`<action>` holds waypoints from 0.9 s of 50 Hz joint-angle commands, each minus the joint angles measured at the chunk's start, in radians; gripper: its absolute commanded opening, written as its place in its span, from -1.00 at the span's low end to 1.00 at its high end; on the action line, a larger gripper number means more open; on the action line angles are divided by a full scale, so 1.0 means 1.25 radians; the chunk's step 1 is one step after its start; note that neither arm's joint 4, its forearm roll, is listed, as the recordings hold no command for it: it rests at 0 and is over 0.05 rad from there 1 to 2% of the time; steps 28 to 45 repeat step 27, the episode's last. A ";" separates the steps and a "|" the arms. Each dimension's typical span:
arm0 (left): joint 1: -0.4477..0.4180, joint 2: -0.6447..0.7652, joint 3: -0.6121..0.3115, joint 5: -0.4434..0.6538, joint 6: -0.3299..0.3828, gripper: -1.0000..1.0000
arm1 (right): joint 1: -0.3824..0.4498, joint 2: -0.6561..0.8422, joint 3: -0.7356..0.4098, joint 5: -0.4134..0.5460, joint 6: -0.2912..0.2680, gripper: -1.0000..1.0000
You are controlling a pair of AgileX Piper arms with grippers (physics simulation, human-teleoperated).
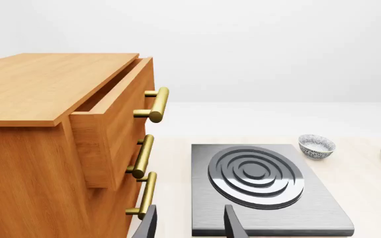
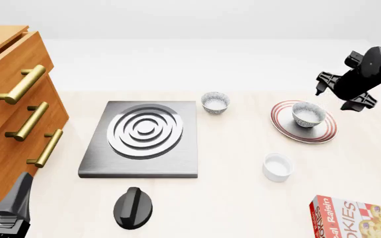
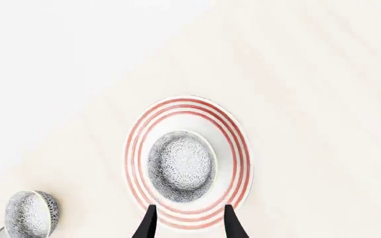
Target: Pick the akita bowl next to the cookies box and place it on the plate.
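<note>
The akita bowl (image 2: pixel 308 114) sits upright on the plate (image 2: pixel 326 135), resting a little toward the plate's far side. The right wrist view shows its speckled inside (image 3: pixel 181 166) ringed by the plate's red-pink bands (image 3: pixel 238 148). Nothing can be seen inside the bowl. A look-alike bowl (image 2: pixel 215 102) stands on the table (image 2: pixel 243 198) just beyond the far right corner of the stove burner plate (image 2: pixel 97 158), well apart from the plate; it also shows no contents. A plain white cup (image 2: pixel 277 167) stands near the plate's near side, apart from it, interior not discernible.

The right gripper (image 3: pixel 189 224) is raised above the plate, clear of the bowl — its two dark fingers stand parted with only plate and bowl seen between them, holding nothing. In the front view its fingertips are not resolvable. The left gripper (image 1: pixel 189 225) is low beside the wooden drawer cabinet (image 1: pixel 38 148), fingers spread apart and empty; only the finger ends show.

The cabinet's top drawer (image 1: pixel 111 114) is pulled partly out — its interior is hidden. The cookies box (image 2: pixel 359 218) is cut off at the front view's lower right corner; legible lettering reads "OKIES", with a partial line above that cannot be read reliably. A dark knob (image 2: pixel 133 207) lies in front of the burner plate.
</note>
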 commanded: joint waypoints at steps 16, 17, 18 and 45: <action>0.000 0.000 0.000 0.000 0.000 1.00 | -0.098 -0.389 -0.051 0.138 -0.155 1.00; 0.000 0.000 0.000 0.000 0.000 1.00 | -0.096 -0.405 -0.038 0.126 -0.150 1.00; 0.000 0.000 0.000 0.000 0.000 1.00 | -0.093 -0.421 -0.025 0.113 -0.146 1.00; 0.000 0.000 0.000 0.000 0.000 1.00 | -0.052 -0.587 0.146 -0.026 -0.132 1.00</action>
